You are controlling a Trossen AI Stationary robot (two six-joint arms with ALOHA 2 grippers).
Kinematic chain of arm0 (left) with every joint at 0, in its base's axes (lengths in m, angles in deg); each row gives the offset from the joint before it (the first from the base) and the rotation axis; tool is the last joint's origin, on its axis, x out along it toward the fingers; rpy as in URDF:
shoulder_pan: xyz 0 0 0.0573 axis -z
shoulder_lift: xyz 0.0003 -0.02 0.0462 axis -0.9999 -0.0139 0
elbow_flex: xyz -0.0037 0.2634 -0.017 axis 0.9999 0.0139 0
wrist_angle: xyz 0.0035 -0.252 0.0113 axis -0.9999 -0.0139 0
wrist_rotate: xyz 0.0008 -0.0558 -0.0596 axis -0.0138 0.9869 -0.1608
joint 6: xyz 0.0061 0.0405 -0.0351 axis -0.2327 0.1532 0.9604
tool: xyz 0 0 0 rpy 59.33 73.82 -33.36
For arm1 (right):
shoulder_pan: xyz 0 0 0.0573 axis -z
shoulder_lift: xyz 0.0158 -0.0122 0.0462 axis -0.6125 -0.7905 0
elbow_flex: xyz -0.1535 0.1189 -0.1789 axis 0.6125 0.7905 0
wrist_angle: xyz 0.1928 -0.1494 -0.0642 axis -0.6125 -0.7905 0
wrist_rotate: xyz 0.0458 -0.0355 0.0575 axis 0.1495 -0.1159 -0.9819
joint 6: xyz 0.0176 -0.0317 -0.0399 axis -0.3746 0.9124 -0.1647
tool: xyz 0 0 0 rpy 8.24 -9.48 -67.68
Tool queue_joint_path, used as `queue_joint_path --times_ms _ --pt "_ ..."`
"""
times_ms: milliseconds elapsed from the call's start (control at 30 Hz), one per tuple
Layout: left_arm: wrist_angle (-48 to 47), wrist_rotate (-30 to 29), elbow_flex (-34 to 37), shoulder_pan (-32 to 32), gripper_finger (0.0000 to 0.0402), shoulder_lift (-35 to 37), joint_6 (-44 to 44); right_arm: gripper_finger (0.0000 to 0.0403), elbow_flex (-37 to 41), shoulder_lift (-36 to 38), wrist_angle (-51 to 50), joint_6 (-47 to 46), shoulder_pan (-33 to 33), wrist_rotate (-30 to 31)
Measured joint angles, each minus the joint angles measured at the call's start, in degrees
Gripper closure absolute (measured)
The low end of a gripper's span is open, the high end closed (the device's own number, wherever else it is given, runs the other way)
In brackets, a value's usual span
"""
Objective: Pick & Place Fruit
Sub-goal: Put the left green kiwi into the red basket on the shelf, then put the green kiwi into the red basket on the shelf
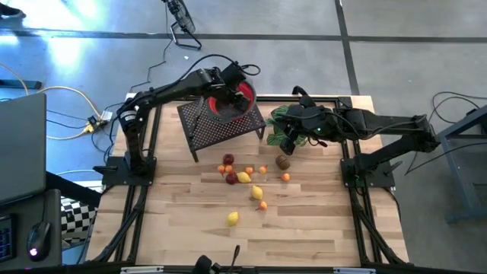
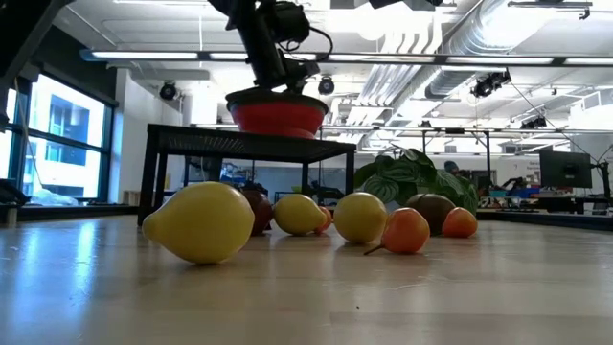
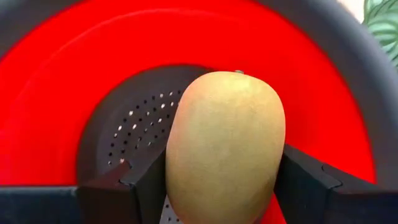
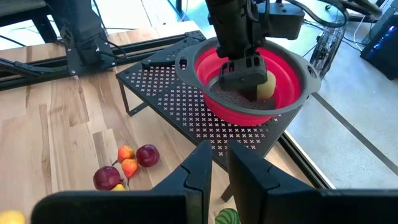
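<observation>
My left gripper (image 3: 224, 180) points down into the red colander (image 1: 232, 99), which stands on a black perforated rack (image 1: 217, 122), and is shut on a brownish-green oval fruit (image 3: 227, 143). My right gripper (image 4: 219, 168) hovers over the green plant (image 1: 283, 120), fingers almost together, with nothing between them. On the wood lie a kiwi-like oval (image 1: 283, 161), three lemons (image 1: 243, 177) (image 1: 257, 192) (image 1: 233, 218), dark red pieces (image 1: 228, 159) and small orange balls (image 1: 263, 205). The low view shows a lemon (image 2: 203, 222) nearest. My left gripper pinches the oval fruit between its two fingers, one on each long side near the lower half (image 3: 177, 180). The fingers (image 4: 245, 68) come from above, pointing down into the colander. The fruit's long axis runs along the fingers, over the grey perforated floor (image 3: 134, 127). Whether it touches that floor I cannot tell.
The rack stands at the table's far side, with the plant to its right. A black camera mount stands at the near edge. Bare wood (image 1: 319, 228) stretches near and right of the fruit cluster. Cables and a monitor sit off the table's left.
</observation>
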Motion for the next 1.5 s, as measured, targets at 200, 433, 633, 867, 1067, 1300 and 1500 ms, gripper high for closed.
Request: queue_joint_path --times_ms 200,433,633,867,1067,1300,1500 --pt "0.3 0.0 0.3 0.0 0.0171 0.0 0.2 0.0359 0.0 0.0 0.0 0.0 0.0 0.0" --pt "0.4 0.1 0.2 0.0 0.0171 0.1 0.1 0.0359 0.0 0.0 0.0 0.0 0.0 0.0" --pt "0.4 0.6 0.2 0.0 0.0151 0.1 0.1 0.0359 0.0 0.0 0.0 0.0 0.0 0.0" --pt "0.6 0.7 0.2 0.0 0.012 0.1 0.1 0.0359 0.0 0.0 0.0 0.0 0.0 0.0" --pt "1.8 0.5 0.3 0.0 0.0117 0.1 0.0 0.0359 0.0 0.0 0.0 0.0 0.0 0.0" --pt "-0.4 -0.4 -5.1 0.0 0.0117 0.4 -2.4 0.0359 0.0 0.0 0.0 0.0 0.0 0.0" --pt "-5.9 -3.3 -11.6 0.0 0.0118 0.4 -3.7 0.0359 0.0 0.0 0.0 0.0 0.0 0.0"
